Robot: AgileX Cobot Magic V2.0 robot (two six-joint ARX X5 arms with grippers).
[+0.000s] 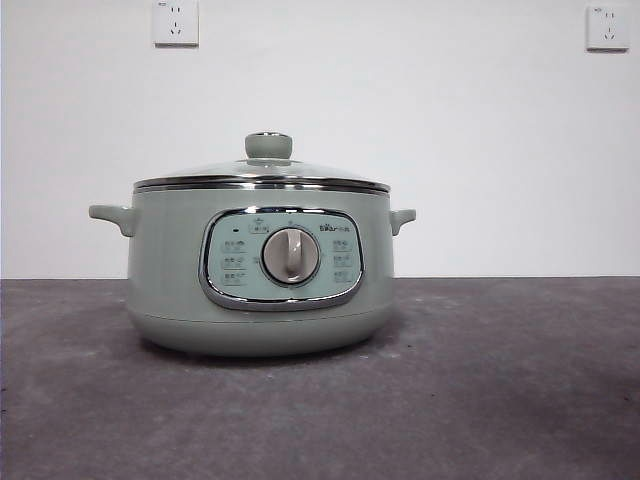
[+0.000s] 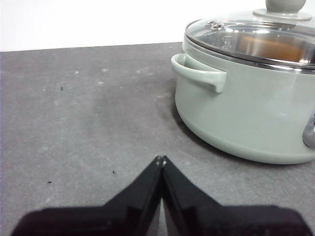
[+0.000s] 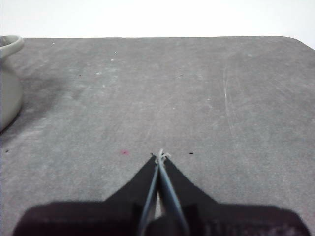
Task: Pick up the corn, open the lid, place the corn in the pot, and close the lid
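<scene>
Standing on the dark grey table (image 1: 520,400), well back from its front edge: the pot (image 1: 170,270), dial panel (image 1: 283,258) facing the front camera, so both side handles stay reachable. Seated square on the pot's rim, closed: the lid (image 1: 200,172), knob (image 1: 269,146) upright at centre, ready for a top-down pinch. Glimpsed through the glass in the left wrist view, an orange-yellow shape, probably the corn (image 2: 275,47), already inside; hard to be sure through the reflections. Parked low over bare table just beside the pot's handle (image 2: 199,73): left gripper (image 2: 161,160), jaws pressed together, holding nothing. Parked likewise on the pot's other side, further off: right gripper (image 3: 160,156), jaws pressed together, empty. By that reading, task looks finished.
</scene>
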